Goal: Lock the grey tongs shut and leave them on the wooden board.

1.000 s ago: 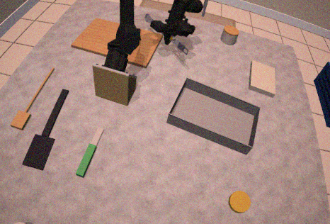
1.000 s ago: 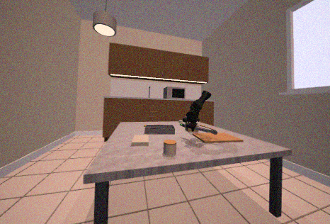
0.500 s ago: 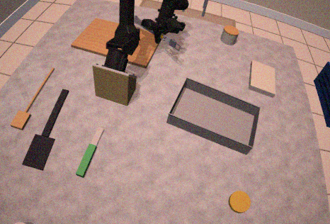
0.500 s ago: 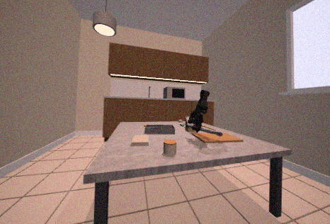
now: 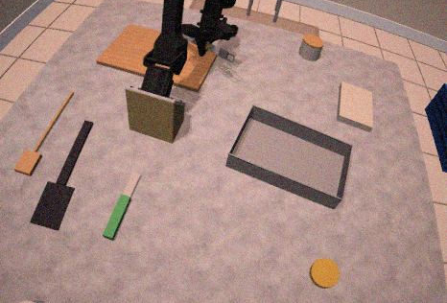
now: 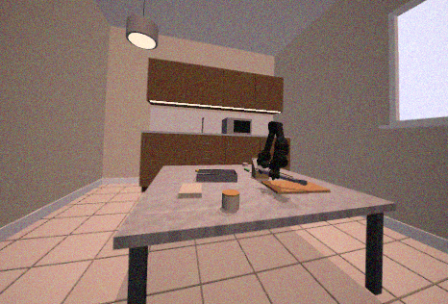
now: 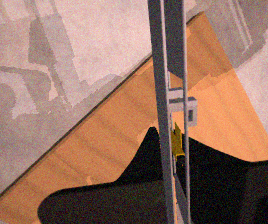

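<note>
Between the fingers of the black claw [image 5: 205, 46] [image 6: 275, 174] [image 7: 177, 145], got the grey metal tongs [image 5: 226, 56] [image 6: 294, 180] [image 7: 160, 65] gripped, so closed on those, definitely not open. Can see two long arms close together in the wrist view, running nearly side by side past the claw. Can't tell whether locked, though, or which way pointing.

Under the claw, can see the flat orange-brown wooden board [image 5: 122, 49] [image 6: 300, 188] [image 7: 105, 135] lying on the mottled grey counter [image 5: 216, 236] [image 6: 250, 222]. Can't make out any resting contact with that board; looks held above.

Well apart from the claw, can spot the dark rectangular roasting tin [image 5: 283, 181] [image 6: 216, 176], tongs clear of it. Also away from the claw, got a cream flat block [image 5: 356, 104] [image 6: 190, 190] and a grey cylinder with an orange top [image 5: 311, 50] [image 6: 231, 201]. Farther off from the claw, can see a green-handled knife [image 5: 116, 217], a black spatula [image 5: 53, 205] and a round yellow disc [image 5: 324, 272].
</note>
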### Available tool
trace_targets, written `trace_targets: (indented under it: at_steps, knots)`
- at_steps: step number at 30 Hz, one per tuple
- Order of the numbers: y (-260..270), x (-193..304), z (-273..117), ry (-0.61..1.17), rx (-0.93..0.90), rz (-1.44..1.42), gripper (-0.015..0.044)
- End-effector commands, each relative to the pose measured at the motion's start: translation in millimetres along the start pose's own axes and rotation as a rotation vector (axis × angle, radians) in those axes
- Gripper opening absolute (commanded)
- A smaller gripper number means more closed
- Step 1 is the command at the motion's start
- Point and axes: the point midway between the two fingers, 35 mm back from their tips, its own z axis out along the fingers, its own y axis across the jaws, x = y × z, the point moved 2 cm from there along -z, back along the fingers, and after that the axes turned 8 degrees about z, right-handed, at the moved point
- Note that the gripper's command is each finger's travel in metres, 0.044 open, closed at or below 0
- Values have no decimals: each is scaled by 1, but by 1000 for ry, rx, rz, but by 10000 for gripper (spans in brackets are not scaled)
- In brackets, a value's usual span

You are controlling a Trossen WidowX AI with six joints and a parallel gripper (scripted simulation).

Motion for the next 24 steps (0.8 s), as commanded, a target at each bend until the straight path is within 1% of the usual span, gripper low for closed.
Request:
trace_targets:
  at_steps: [1, 24]
  knots:
    - [-5, 6, -1, -10, -13, -16, -150]
    - [-44, 47, -10, -26, -98, -136, -150]
